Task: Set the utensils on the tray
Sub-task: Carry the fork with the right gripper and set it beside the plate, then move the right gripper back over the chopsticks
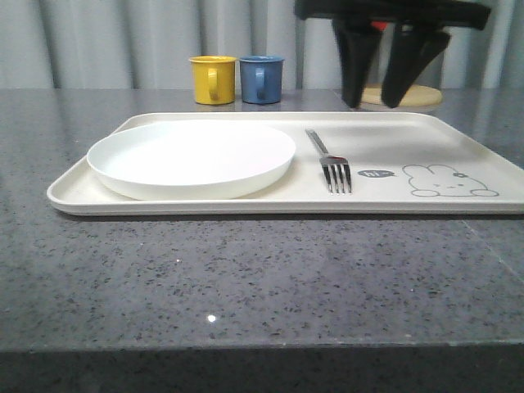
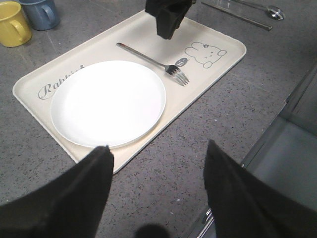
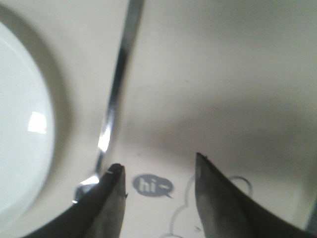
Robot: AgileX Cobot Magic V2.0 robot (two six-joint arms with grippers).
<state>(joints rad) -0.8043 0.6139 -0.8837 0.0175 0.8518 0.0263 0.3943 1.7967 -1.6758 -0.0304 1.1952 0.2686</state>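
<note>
The cream tray (image 1: pixel 458 135) lies across the dark stone table. A silver fork (image 1: pixel 330 160) rests on it between the white plate (image 1: pixel 192 155) and the rabbit drawing (image 1: pixel 449 182). My right gripper (image 1: pixel 370 102) hangs open and empty above the tray's far side. In the right wrist view it (image 3: pixel 158 166) is over the "hi" bubble, just beside the fork (image 3: pixel 116 89). The chopsticks (image 2: pixel 237 15) and spoon (image 2: pixel 262 7) lie on the table beyond the tray (image 2: pixel 223 64). My left gripper (image 2: pixel 158 148) is open and empty, high over the table near the tray's corner by the plate.
A yellow mug (image 1: pixel 213 79) and a blue mug (image 1: pixel 261 79) stand behind the tray. A round cream object (image 1: pixel 422 97) sits behind the right gripper. In the left wrist view the table's edge (image 2: pixel 287 124) drops off beside the tray.
</note>
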